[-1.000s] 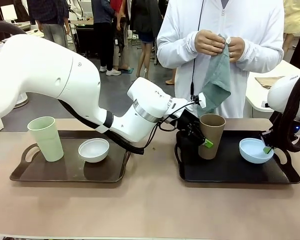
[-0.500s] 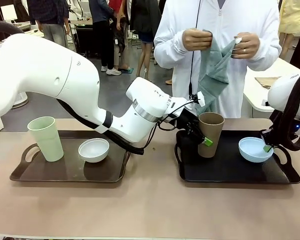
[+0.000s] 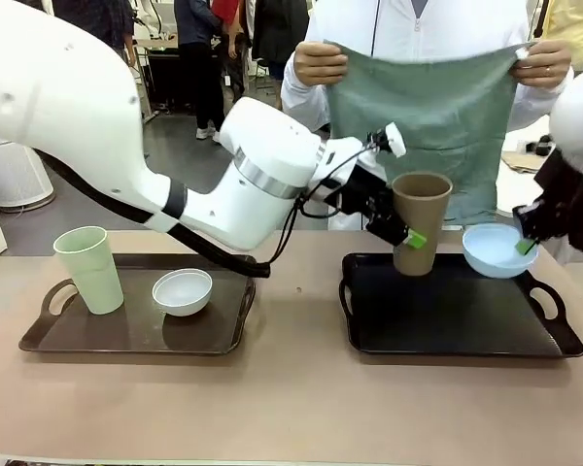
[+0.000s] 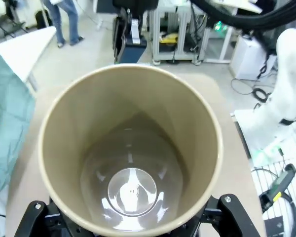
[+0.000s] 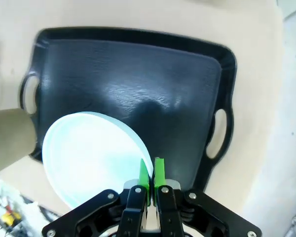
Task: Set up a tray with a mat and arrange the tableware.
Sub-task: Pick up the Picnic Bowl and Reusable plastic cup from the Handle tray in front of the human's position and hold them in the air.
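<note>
Aloft, left end effector (image 3: 406, 236) tight round cup (image 3: 423, 209), right end effector (image 5: 151, 173) tight on bowl (image 5: 89, 153).

The front view sits on the robot's side and faces across the worktop (image 3: 291, 408) toward the person (image 3: 389, 24) at the far edge, wide enough to span it. The left wrist view looks straight down into the brown cup (image 4: 130, 163), very near. The right wrist view looks down from higher on the black tray (image 5: 138, 84) and blue bowl (image 5: 89, 153). It shares tray, bowl and cup with the front view.
</note>
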